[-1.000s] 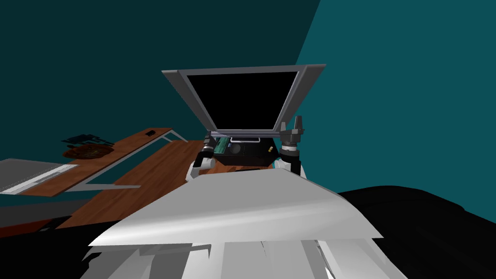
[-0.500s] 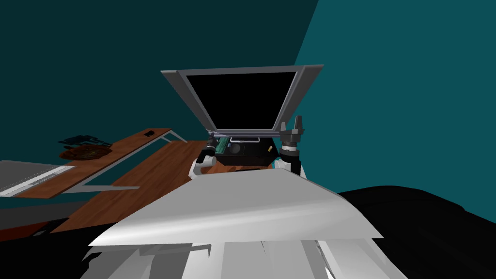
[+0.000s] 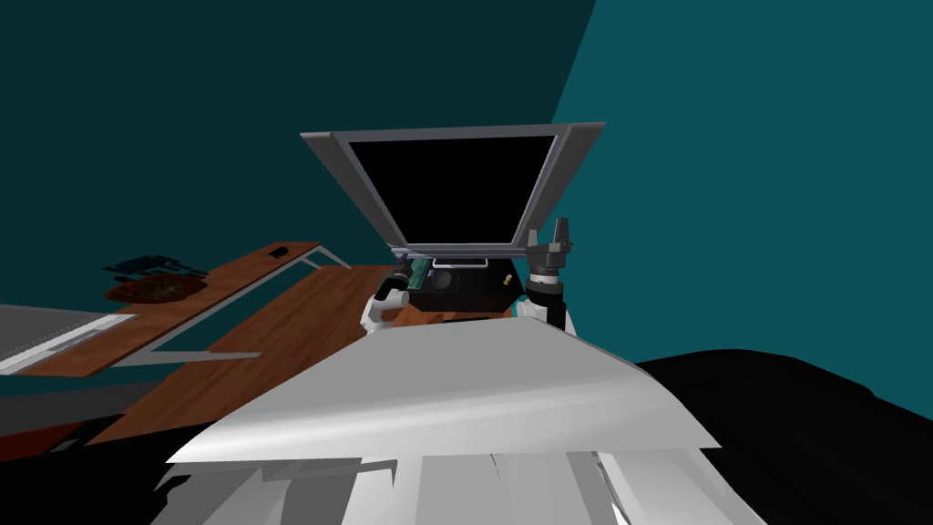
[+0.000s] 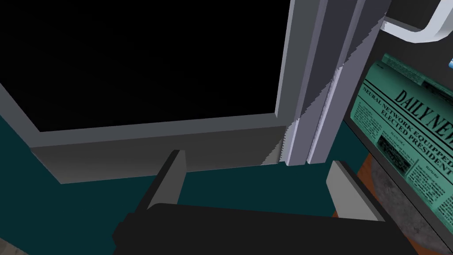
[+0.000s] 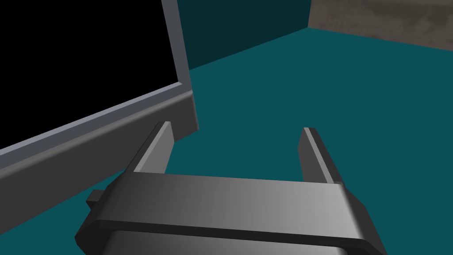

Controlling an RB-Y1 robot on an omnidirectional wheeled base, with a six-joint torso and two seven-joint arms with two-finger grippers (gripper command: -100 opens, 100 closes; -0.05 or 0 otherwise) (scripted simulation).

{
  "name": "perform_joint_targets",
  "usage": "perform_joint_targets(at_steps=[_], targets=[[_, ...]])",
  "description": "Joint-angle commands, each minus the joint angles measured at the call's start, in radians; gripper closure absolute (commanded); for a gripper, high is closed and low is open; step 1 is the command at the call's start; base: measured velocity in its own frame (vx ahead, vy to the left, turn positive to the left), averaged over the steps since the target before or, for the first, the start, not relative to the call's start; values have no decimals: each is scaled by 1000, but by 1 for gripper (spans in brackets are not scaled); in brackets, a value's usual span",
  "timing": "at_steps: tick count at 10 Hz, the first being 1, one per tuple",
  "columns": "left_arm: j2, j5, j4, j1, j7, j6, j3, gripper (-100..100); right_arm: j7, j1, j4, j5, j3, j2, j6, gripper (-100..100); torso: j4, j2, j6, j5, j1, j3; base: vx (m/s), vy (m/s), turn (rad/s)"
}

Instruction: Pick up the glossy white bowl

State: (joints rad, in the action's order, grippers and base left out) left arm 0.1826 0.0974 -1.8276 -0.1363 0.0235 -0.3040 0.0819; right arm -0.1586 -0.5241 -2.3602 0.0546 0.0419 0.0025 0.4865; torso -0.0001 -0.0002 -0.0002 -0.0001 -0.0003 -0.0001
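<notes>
My left gripper (image 4: 256, 177) is open with nothing between its fingers, and it points at the lower corner of a grey frame (image 4: 305, 88) around a black panel. Beside it lies a green newspaper (image 4: 407, 128) in a dark box, with a mottled grey rounded surface (image 4: 389, 186) under the paper's edge. In the head view the left gripper (image 3: 401, 272) sits low at the dark box (image 3: 460, 284) under the frame (image 3: 456, 137). My right gripper (image 3: 554, 239) is raised beside the frame's right edge. Its wrist view shows the gripper (image 5: 236, 146) open and empty by the frame's corner (image 5: 132, 115).
A brown wooden desk (image 3: 273, 319) with grey rails runs off to the left. On its far end are a round brown object (image 3: 150, 290) and a small dark item (image 3: 280, 251). A grey-white slab (image 3: 55, 333) lies at far left. Teal walls stand behind; a black area (image 3: 802, 410) lies to the right.
My left forearm has drawn in to the right, toward the dark box. The whole head view has drifted slightly, so the desk's things sit further left. The right arm is unchanged.
</notes>
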Motion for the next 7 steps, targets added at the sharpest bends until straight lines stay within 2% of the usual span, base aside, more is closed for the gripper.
perform_joint_targets(at_steps=[1, 2, 3, 4, 5, 6, 7], targets=[[-3, -4, 47, 28, 6, -50, 1, -100, 0, 0, 0, 0, 0, 0, 0, 0, 0, 0, 0, 0, 0, 0, -1, -5, -15], [-3, -4, 47, 28, 6, -59, 1, -100, 0, 0, 0, 0, 0, 0, 0, 0, 0, 0, 0, 0, 0, 0, 1, -5, -12], [-5, -7, 88, 55, 13, -97, 3, -100, 0, 0, 0, 0, 0, 0, 0, 0, 0, 0, 0, 0, 0, 0, 3, -6, -15], [-5, -7, 88, 55, 13, -107, 3, -100, 0, 0, 0, 0, 0, 0, 0, 0, 0, 0, 0, 0, 0, 0, 3, -5, -10], [-7, -11, 122, 81, 21, -151, 5, -100, 0, 0, 0, 0, 0, 0, 0, 0, 0, 0, 0, 0, 0, 0, 7, -9, -14], [-7, -11, 130, 81, 21, -153, 5, -100, 0, 0, 0, 0, 0, 0, 0, 0, 0, 0, 0, 0, 0, 0, 7, -7, -9], [-10, -15, 163, 106, 29, -193, 7, -100, 0, 0, 0, 0, 0, 0, 0, 0, 0, 0, 0, 0, 0, 0, 8, -9, -13]])
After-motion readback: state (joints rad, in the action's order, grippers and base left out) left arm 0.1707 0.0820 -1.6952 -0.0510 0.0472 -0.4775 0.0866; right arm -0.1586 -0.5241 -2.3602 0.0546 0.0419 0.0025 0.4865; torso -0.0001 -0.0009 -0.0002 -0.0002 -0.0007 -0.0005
